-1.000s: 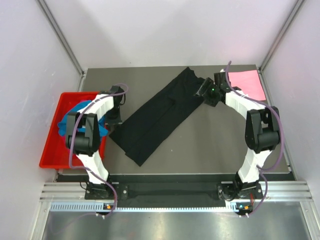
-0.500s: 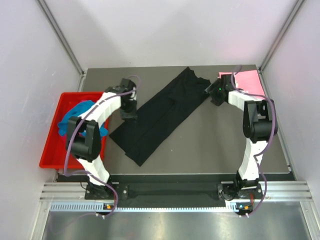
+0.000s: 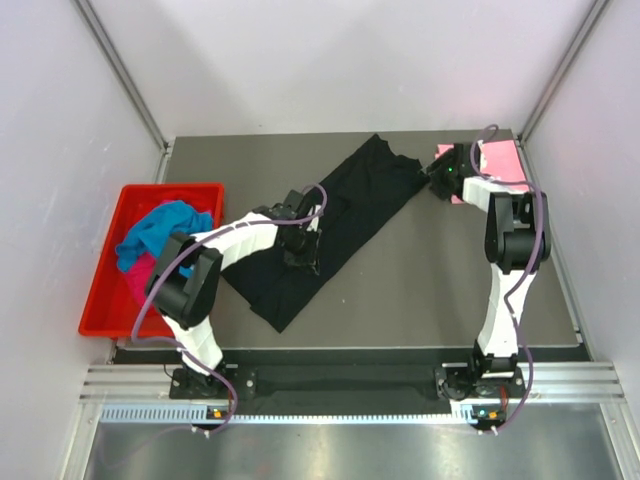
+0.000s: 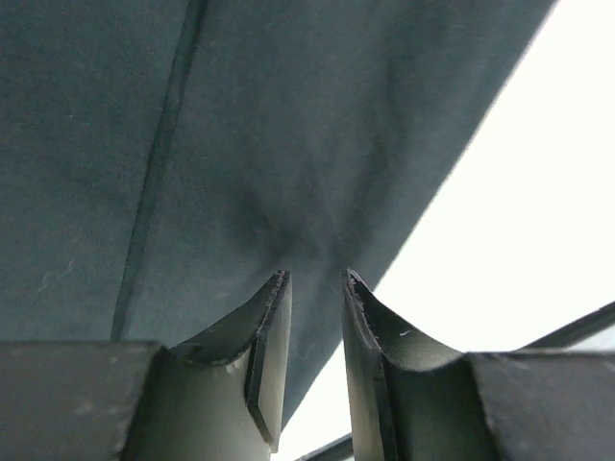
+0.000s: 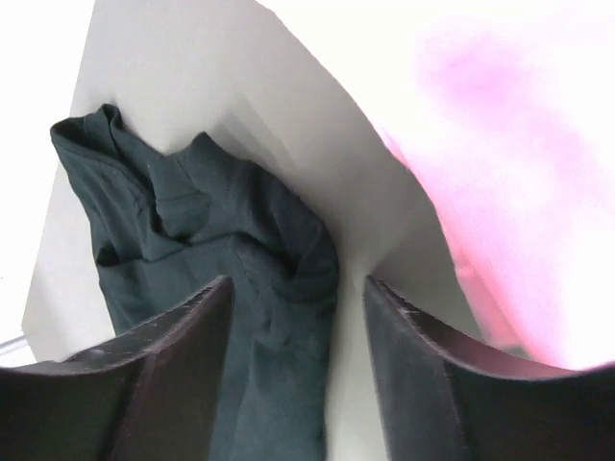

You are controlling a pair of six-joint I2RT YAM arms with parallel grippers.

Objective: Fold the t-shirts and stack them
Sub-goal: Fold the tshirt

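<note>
Black t-shirt (image 3: pixel 352 198): wrist views show left end effector (image 4: pixel 315 279) part open over it, right one (image 5: pixel 298 283) wide.

Matt cloth t-shirt (image 3: pixel 350 200), smooth plastic tray (image 3: pixel 98 300)

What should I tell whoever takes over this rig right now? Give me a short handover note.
Left gripper: part open, over the black t-shirt near its middle, holding nothing.
Right gripper: open, jaws either side of that shirt's bunched far end, not gripping.
The black t-shirt lies as a long diagonal strip mid-table. The pink t-shirt is a flat rectangle in the far right corner, apparently folded. The turquoise t-shirt and magenta t-shirt are heaped in the red tray.
Done: pink, it seems. Left: finish folding black, stack it on pink, then the two in the tray.
</note>
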